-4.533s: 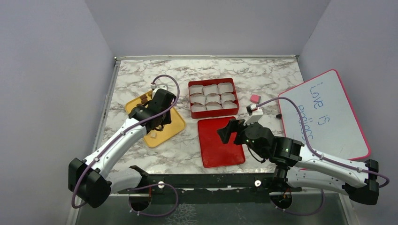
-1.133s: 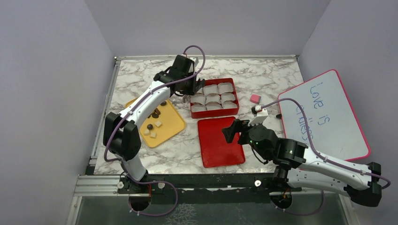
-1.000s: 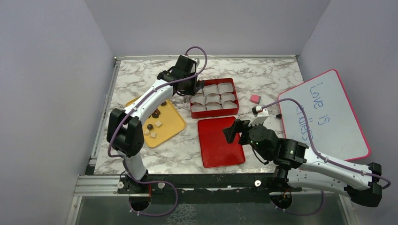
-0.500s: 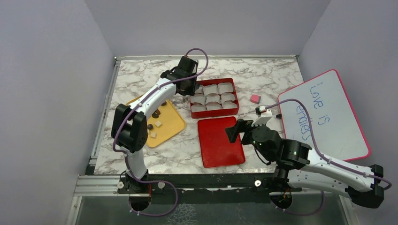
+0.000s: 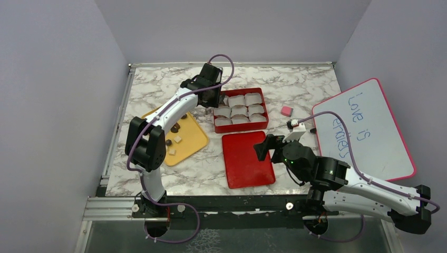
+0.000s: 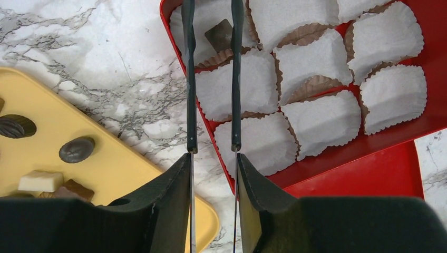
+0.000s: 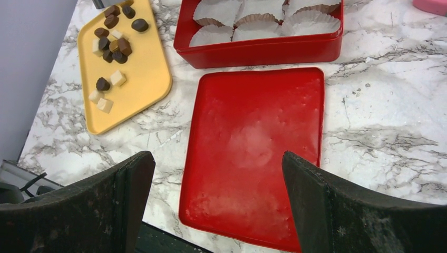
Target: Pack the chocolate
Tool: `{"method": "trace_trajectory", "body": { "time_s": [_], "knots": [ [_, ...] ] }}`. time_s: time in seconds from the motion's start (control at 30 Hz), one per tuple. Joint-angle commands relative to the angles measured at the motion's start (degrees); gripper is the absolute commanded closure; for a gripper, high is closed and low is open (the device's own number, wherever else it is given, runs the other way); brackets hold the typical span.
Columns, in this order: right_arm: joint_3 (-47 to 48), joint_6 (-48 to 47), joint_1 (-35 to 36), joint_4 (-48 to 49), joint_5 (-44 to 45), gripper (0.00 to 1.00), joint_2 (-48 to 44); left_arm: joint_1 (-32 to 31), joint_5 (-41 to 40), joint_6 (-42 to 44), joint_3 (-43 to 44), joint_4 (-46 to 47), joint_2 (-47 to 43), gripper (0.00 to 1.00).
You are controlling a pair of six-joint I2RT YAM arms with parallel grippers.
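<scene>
The chocolate point(image 5: 172, 138) lies as dark rounds and pale cubes on a yellow tray point(image 5: 192, 139), which also shows in the right wrist view point(image 7: 142, 79). My left gripper point(image 5: 213, 103) is over the far left corner of the red box point(image 5: 240, 126) of white paper cups. Thin black tongs run out from its fingers point(image 6: 212, 158). One brown square piece point(image 6: 219, 34) lies in the corner cup between the parted tong arms. My right gripper point(image 5: 262, 147) is open and empty above the flat red lid point(image 7: 258, 147).
A small pink block point(image 5: 286, 110) lies right of the box. A pink-edged whiteboard point(image 5: 369, 126) with writing fills the right side. The yellow tray's corner point(image 6: 121, 168) sits just left of the box's rim point(image 6: 369, 153).
The left arm went from the yellow tray to the box's far left corner; over the last second it barely shifted. The right arm edged slightly right.
</scene>
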Motion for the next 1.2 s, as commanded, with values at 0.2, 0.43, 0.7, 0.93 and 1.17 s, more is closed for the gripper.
{"method": "trace_trajectory", "body": {
  "time_s": [0.2, 0.43, 0.7, 0.93, 1.17],
  "knots": [
    [0.61, 1.01, -0.17, -2.98, 2.01, 0.04, -1.26, -0.19, 1.83, 0.13, 0.82, -0.16, -7.63, 0.65],
    [1.25, 0.57, -0.12, -3.69, 2.43, 0.04, -1.48, -0.12, 0.05, -0.65, -2.59, -1.25, -15.17, 0.65],
    [0.95, 0.88, -0.12, -3.97, 1.54, 0.05, -1.99, 2.44, -5.45, -1.73, -8.89, -2.63, -21.32, 0.65],
    [1.16, 1.01, -0.14, -4.27, 1.11, 0.05, -2.06, 5.3, -7.64, -1.78, -13.31, -2.71, -22.57, 0.66],
    [1.64, 0.91, -0.21, -5.11, 1.64, 0.05, -2.72, 8.88, -8.27, -1.92, -16.9, -2.56, -22.11, 0.66]
  ]
}}
